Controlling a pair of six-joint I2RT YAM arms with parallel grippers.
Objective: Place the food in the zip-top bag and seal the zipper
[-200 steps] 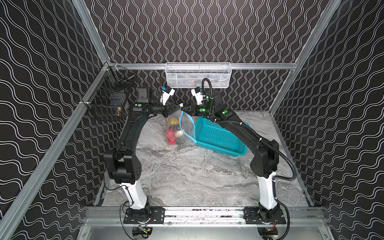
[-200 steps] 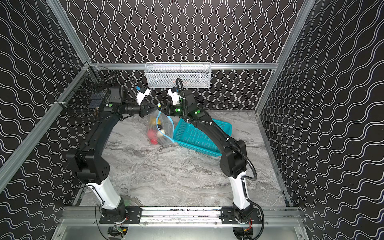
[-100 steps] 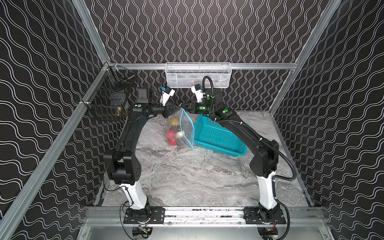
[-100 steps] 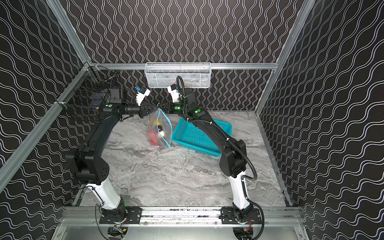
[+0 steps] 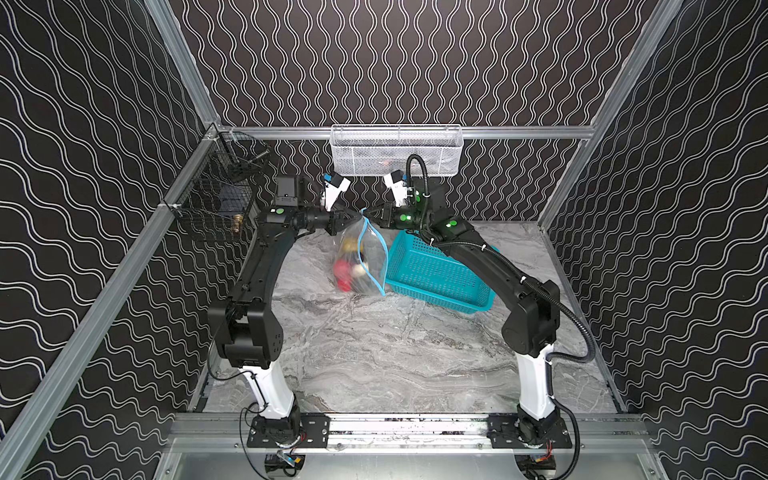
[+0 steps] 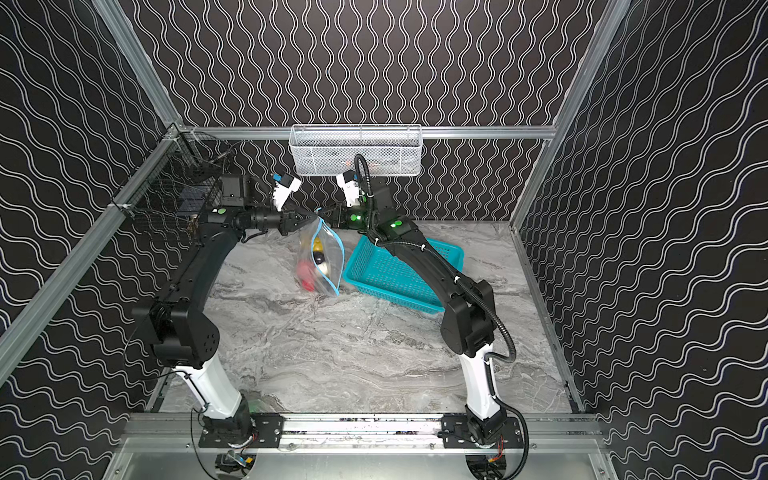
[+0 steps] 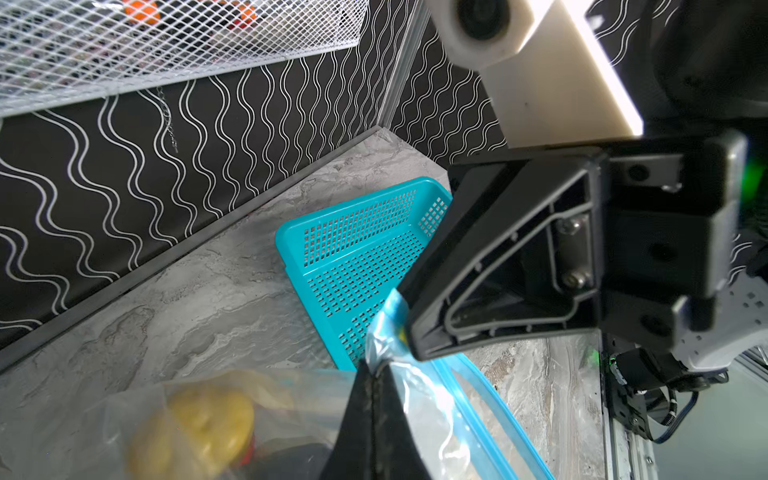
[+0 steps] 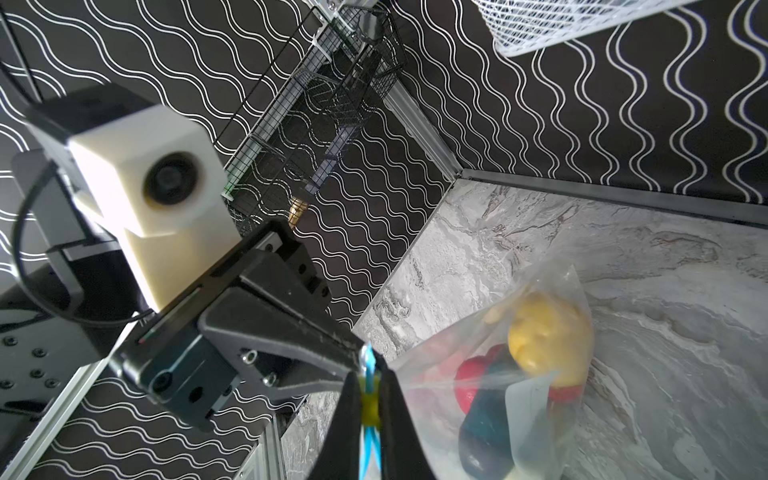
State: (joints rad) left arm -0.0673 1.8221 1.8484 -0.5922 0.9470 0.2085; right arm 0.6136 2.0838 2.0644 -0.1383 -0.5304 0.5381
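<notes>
Arms in both top views arch up from the front rail and meet tip to tip over the back of the marble table (image 5: 374, 353). The left gripper (image 5: 355, 216) and right gripper (image 5: 370, 214) point at each other, nearly touching. The zip-top bag (image 5: 361, 262) hangs from that meeting point, just beside the teal basket (image 5: 436, 274). The food (image 5: 343, 270) sits low inside it, and the light blue zipper (image 5: 380, 266) runs down the side facing the basket. The same layout shows in a top view, with the bag (image 6: 320, 262) under both tips.

The left wrist view shows the left gripper (image 7: 374, 374) with its fingers pressed together on the bag's top corner. The right gripper (image 7: 411, 336) comes in from the other side, touching the same corner. A yellow potato (image 7: 199, 428) lies inside the clear plastic.

The right wrist view shows the right gripper (image 8: 369, 382) pinching the yellow slider tab (image 8: 370, 409) on the blue strip. The left gripper (image 8: 357, 353) has its tip just beside it. The food (image 8: 544, 336) hangs in the bag beyond the fingers.
</notes>
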